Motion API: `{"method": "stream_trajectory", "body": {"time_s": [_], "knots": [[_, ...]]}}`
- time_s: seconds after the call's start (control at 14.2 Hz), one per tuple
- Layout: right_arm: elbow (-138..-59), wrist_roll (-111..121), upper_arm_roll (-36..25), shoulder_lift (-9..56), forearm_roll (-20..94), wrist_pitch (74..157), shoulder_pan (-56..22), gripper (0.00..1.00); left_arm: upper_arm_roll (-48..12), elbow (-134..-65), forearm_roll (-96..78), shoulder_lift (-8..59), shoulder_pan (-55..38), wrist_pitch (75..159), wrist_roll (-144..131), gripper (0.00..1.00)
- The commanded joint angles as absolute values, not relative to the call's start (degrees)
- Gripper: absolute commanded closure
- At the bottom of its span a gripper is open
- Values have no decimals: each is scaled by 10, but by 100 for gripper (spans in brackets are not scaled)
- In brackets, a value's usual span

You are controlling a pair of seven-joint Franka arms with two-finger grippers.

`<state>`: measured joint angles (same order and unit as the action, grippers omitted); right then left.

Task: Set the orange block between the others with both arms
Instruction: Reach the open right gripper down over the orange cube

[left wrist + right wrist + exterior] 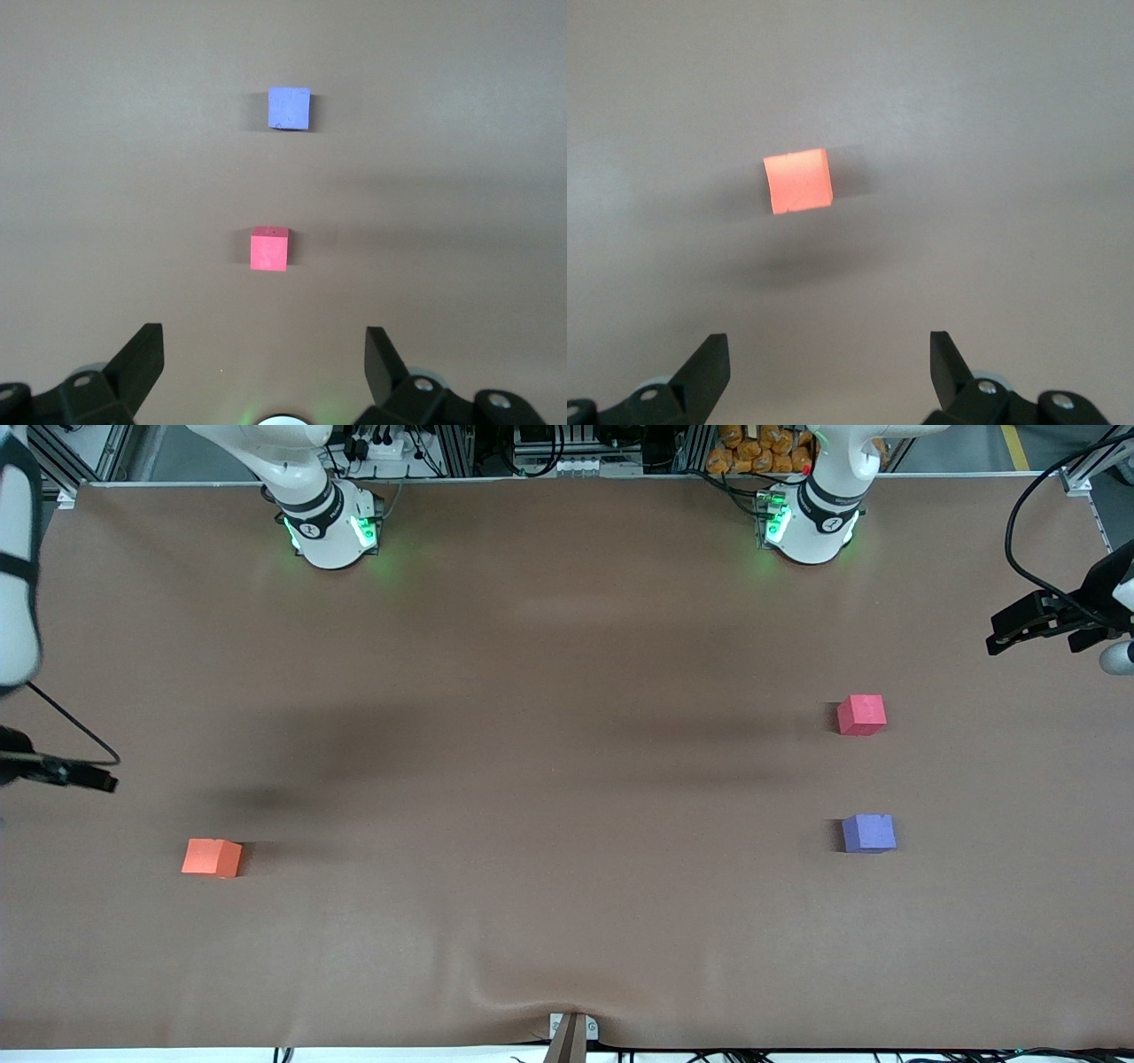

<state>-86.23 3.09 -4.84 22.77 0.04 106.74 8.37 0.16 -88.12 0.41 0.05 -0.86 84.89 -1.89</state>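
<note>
The orange block lies on the brown table toward the right arm's end. Toward the left arm's end lie the two others: the pinkish-red block and, nearer the front camera, the purple block, with a bare gap between them. My right gripper hangs open above the table near the orange block, holding nothing. At the table's other end my left gripper hovers open and empty, off to the side of the pinkish-red block.
Both arm bases stand lit green along the table's back edge. A small clamp sits at the middle of the front edge, where the cloth wrinkles. Cables and orange items lie off the table past the bases.
</note>
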Motion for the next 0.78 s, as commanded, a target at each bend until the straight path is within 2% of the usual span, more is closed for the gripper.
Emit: {"method": "stream_trajectory", "body": {"time_s": [0.0,0.14,0.49,0.71], "knots": [[-853,33,-42,266,4,1095,66,0,1,-871,0,3,-10,838,-8,0],[-853,32,-41,287,15,1120,73,0,1,-871,0,3,-8,838,-8,0],[-853,56,-42,372,20,1264,71,0,1,-872,0,4,-9,838,-8,0],[-853,113,-40,399,21,1292,62,0,1,-873,0,4,-5,838,-6,0]]}}
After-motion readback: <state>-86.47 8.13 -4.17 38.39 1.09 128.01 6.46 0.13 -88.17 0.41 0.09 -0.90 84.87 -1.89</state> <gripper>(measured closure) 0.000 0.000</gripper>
